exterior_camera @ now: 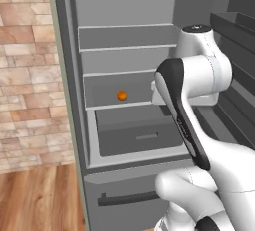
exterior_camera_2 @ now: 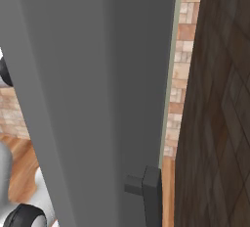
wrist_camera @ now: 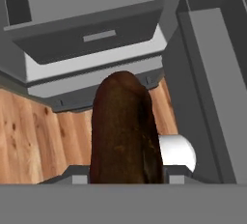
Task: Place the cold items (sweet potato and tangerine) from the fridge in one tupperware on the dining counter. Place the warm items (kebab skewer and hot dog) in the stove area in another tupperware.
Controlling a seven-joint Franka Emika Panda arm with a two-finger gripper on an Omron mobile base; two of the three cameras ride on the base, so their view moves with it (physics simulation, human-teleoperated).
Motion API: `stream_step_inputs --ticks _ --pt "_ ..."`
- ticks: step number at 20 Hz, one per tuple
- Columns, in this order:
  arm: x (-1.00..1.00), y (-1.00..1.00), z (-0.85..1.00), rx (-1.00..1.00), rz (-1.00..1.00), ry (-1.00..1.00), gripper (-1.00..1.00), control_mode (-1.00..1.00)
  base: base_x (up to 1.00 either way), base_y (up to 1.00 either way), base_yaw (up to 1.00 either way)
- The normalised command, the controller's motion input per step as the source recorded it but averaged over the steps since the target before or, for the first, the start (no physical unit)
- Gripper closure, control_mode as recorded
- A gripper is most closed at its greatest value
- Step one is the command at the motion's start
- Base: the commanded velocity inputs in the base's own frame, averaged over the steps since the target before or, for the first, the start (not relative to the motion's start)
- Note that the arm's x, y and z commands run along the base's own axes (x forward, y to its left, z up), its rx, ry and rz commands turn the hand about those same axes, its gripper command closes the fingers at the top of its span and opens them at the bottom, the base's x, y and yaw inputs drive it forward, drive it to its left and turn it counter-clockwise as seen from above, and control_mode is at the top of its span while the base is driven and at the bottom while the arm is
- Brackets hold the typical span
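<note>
Dark brown and lumpy, the sweet potato (wrist_camera: 125,129) you are carrying sits clamped between the gripper (wrist_camera: 126,178) fingers, above the wood floor (wrist_camera: 38,136) in front of the open fridge (exterior_camera: 74,125). Inside, the tangerine (exterior_camera: 122,95) rests on the shelf (exterior_camera: 119,104) just above the grey drawer (exterior_camera: 137,135), toward the shelf's middle.
</note>
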Motion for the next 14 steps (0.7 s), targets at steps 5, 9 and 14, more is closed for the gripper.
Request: stream_step_inputs --ticks 5,9,14 --pt "-0.19 -0.04 -0.1 0.0 -0.01 0.05 1.0 -1.0 0.0 0.0 0.0" --pt "0.0 0.0 0.0 0.0 0.0 0.0 1.0 -1.0 0.0 0.0 0.0" --pt "0.0 0.0 0.0 0.0 0.0 0.0 1.0 -1.0 0.0 0.0 0.0"
